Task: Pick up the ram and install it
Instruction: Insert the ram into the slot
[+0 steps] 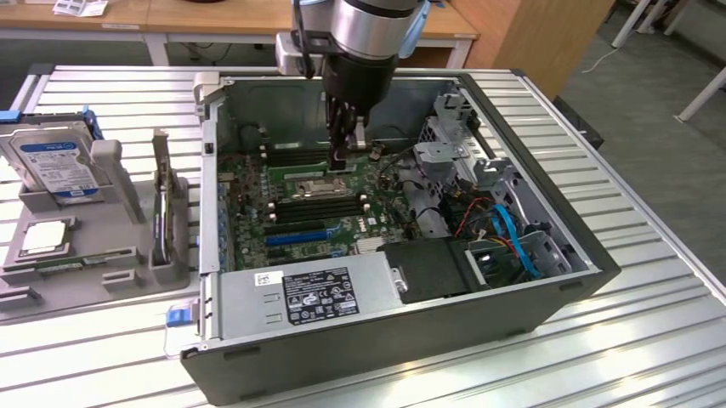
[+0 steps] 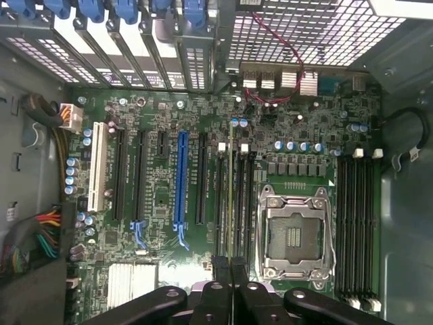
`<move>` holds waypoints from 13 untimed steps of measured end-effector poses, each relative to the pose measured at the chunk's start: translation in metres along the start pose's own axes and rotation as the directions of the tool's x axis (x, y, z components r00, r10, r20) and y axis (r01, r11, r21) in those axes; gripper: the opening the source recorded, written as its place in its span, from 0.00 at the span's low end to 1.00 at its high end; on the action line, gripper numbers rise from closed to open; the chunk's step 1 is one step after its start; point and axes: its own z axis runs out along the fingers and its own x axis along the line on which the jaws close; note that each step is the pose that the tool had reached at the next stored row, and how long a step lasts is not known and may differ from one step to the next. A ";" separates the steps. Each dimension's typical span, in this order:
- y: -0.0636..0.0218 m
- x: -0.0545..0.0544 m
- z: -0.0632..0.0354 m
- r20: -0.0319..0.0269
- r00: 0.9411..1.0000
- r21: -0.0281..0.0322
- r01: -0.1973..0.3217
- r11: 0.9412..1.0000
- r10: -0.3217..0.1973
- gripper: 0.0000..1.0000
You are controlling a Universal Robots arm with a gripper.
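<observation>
Gripper [image 2: 231,271] pinches the ram [image 2: 230,193] above the slots [image 2: 247,196].
Light, stiff, fragile board, seemingly seen edge-on; best held by its upper edge.

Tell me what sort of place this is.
Probably a robotics lab bench for PC assembly: an open computer case on a slatted metal table, a grey tray holding a hard drive, and the arm's hand gripping a ram inside the case.

Open computer case [image 1: 454,340] on slatted metal table [image 1: 635,357], motherboard [image 2: 162,115] inside, hard drive [image 1: 54,166] on grey tray [image 1: 29,308] alongside.
</observation>
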 end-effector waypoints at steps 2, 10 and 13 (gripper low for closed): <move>-0.0001 0.000 0.0011 0.000 1.000 0.000 0.000 1.000 0.000 0.12; -0.0004 0.000 0.0049 0.000 1.000 0.000 0.000 1.000 0.000 0.12; -0.0004 0.000 0.0061 0.000 1.000 0.000 0.000 1.000 0.000 0.12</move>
